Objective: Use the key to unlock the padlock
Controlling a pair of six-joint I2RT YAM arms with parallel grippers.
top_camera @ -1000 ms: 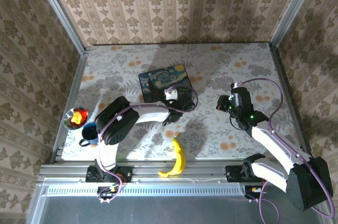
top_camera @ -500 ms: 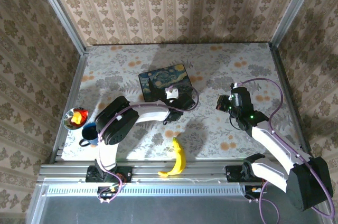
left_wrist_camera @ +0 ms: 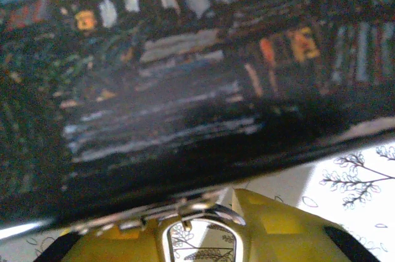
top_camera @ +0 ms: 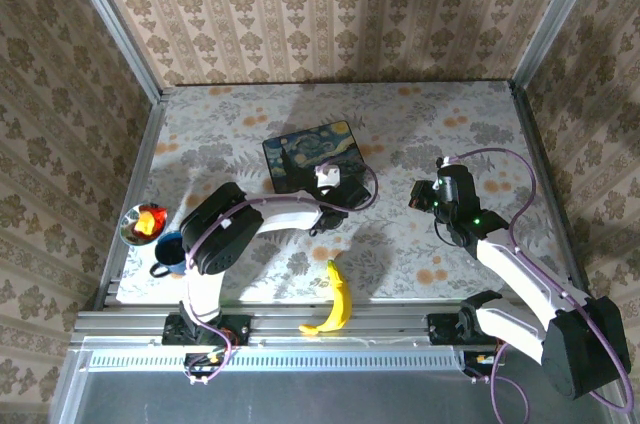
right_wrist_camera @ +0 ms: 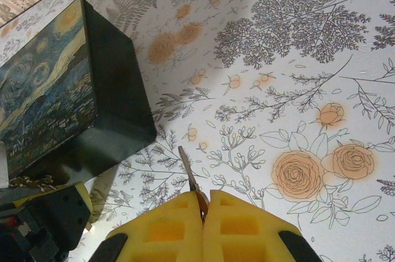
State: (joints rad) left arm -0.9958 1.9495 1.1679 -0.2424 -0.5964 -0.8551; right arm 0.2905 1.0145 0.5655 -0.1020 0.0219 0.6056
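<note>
Pinching the key [right_wrist_camera: 189,172], right hand [right_wrist_camera: 203,205] over the floral tabletop [right_wrist_camera: 296,58].

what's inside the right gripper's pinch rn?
The key: its thin silvery blade sticks out past the right gripper, whose jaws are shut on it. The key's other end is covered by the yellow fingers.

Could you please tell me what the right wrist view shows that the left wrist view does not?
Right wrist: the right gripper shut on the key, above the flowered tablecloth, plus the painted box, lid visible. Left wrist: a close, blurred look at the box's painted lid, and what looks like the padlock's silver shackle before the left gripper. Both: box and tablecloth.
</note>
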